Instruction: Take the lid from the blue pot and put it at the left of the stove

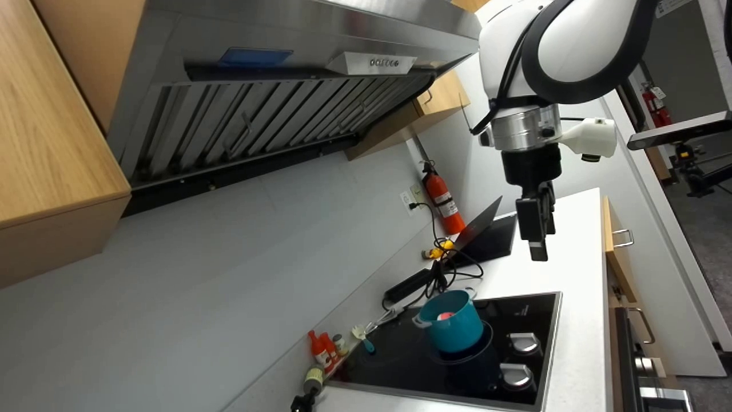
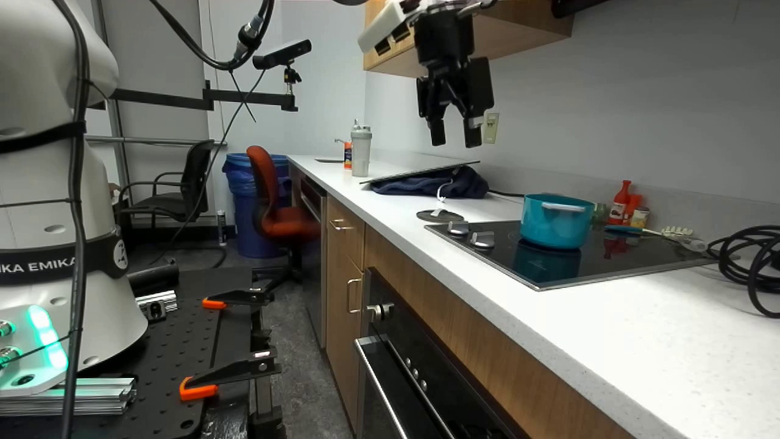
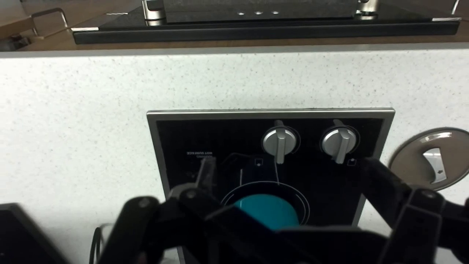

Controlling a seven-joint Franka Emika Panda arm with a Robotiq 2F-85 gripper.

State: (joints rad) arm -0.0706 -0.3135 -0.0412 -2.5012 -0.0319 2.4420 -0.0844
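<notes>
The blue pot point(image 1: 454, 329) stands uncovered on the black stove point(image 1: 394, 366), with a small red-and-white thing inside it. In an exterior view the same blue pot point(image 2: 556, 224) shows its pale side handle. The round lid point(image 3: 410, 167), brownish glass with a pale handle, lies flat on the white counter just beyond the stove's side edge; an exterior view also shows the lid point(image 2: 451, 217). My gripper point(image 2: 455, 139) hangs high above the counter, apart from pot and lid. Its fingers are spread with nothing between them. In the wrist view the gripper point(image 3: 288, 164) partly hides the pot.
Silver knobs point(image 3: 280, 143) line the stove's front edge. Sauce bottles point(image 1: 321, 349) and utensils point(image 2: 664, 231) sit along its back side. Black cables point(image 2: 749, 262) lie on the counter. A tilted dark panel point(image 2: 420, 172) rests on dark cloth. The range hood point(image 1: 251, 114) overhangs the stove.
</notes>
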